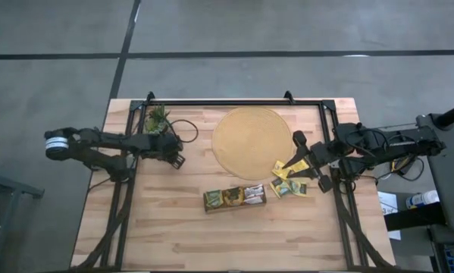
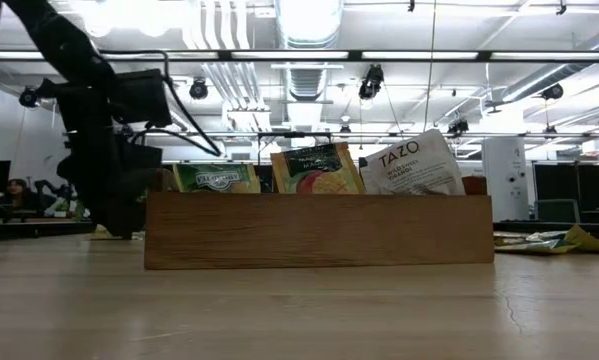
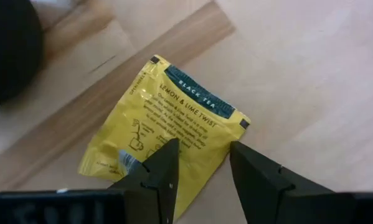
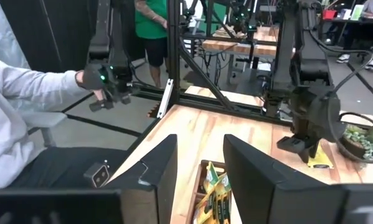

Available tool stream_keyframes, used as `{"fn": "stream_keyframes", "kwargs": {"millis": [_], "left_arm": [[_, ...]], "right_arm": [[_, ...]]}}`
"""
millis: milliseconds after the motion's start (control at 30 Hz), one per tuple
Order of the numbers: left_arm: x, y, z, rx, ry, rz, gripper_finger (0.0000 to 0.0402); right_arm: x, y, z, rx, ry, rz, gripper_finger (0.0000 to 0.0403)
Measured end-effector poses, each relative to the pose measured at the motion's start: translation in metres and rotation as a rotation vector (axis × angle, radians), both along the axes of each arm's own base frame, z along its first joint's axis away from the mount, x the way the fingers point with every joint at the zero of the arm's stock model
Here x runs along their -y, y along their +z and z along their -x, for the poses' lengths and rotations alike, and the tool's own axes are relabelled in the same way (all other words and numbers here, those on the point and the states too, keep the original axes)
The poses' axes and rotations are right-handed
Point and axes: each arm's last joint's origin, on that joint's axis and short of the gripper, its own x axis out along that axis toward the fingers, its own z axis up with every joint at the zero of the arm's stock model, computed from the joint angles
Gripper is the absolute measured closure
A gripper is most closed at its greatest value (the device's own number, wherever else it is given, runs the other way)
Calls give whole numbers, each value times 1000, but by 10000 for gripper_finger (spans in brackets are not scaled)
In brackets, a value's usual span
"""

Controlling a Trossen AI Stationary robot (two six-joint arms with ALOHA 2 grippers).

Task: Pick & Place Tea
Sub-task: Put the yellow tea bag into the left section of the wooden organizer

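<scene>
- Loose tea sachets, mostly yellow, scattered on the wooden table just beside the near right edge of the round tan mat.
- More sachets standing upright in the oblong wooden tray, in front of the mat.
- One yellow sachet, printed "Lemon & Lime Twist", lying flat on the table under the left arm.
- Left gripper just beside the small green plant at the far left of the table; jaws parted, poised over that yellow sachet, gripping nothing.
- Right gripper high above the loose sachets by the mat; jaws parted, nothing held between them.
- Beyond the table, a person in a grey sleeve.
</scene>
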Motion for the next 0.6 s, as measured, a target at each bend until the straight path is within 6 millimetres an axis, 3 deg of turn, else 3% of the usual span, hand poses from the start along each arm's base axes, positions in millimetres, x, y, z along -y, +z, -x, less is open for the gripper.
{"fn": "stream_keyframes", "kwargs": {"millis": [133,300,467,600], "left_arm": [[-2,-11,4,-19,37,78,281],[-1,-12,3,-18,31,95,384],[2,-1,-6,32,-13,160,398],[9,18,-22,127,-95,160,400]], "right_arm": [[0,0,0,3,0,-1,282],[0,2,0,19,2,5,278],[0,3,-1,29,2,3,271],[0,3,-1,14,-6,-29,268]]}}
